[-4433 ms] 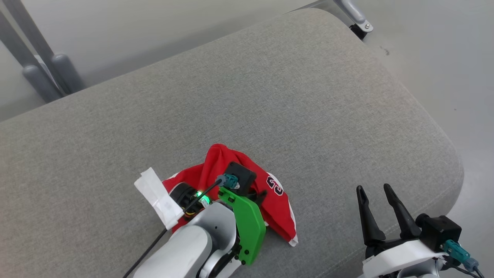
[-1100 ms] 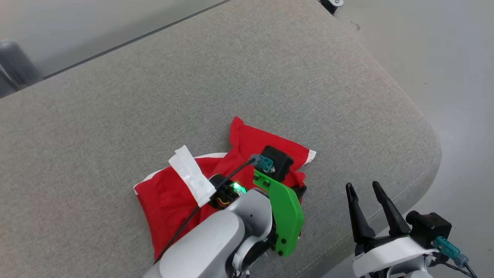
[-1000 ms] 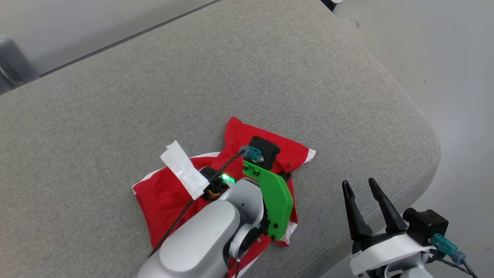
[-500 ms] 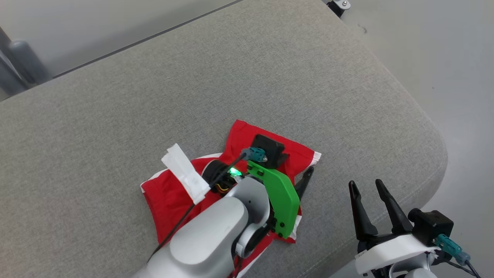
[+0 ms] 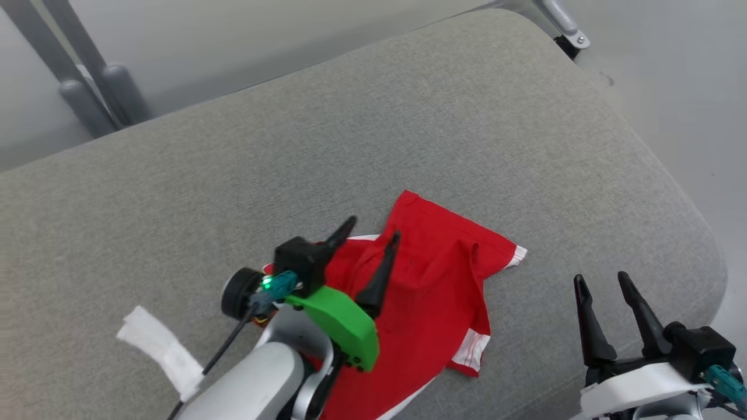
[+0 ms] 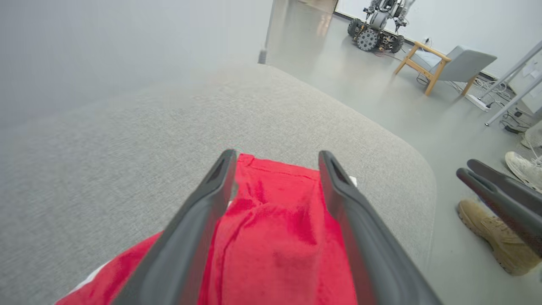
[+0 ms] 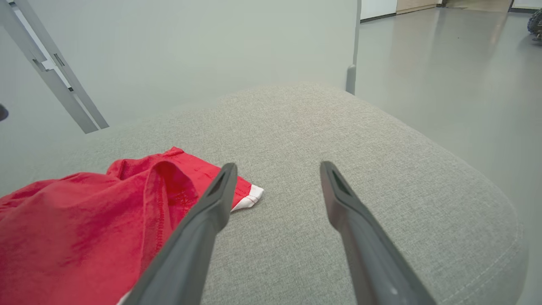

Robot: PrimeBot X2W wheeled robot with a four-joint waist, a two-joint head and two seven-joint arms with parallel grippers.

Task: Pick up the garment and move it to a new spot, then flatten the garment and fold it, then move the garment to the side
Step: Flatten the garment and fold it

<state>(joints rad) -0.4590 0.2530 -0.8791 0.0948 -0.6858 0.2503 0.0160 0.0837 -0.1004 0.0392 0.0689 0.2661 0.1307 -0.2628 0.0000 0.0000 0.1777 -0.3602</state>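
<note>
A red garment [image 5: 437,291] with white trim lies rumpled on the grey cushion [image 5: 408,134], near its front right. My left gripper [image 5: 373,228] hovers open over the garment's left part, fingers spread with nothing between them; the red cloth [image 6: 275,237] lies under those fingers in the left wrist view. My right gripper [image 5: 601,279] stands open at the cushion's front right edge, to the right of the garment [image 7: 84,220], apart from it.
Grey metal legs [image 5: 87,76] stand behind the cushion at the left, and a bracket [image 5: 563,29] at its far right corner. Past the cushion's right edge are a person's shoes [image 6: 487,228], a wooden chair [image 6: 449,67] and a wheeled machine [image 6: 377,25] on the floor.
My left gripper has let go of the garment and risen, fingers now spread and pointing up the view. The garment lies more spread out. The camera has shifted; the right arm holds its pose.
</note>
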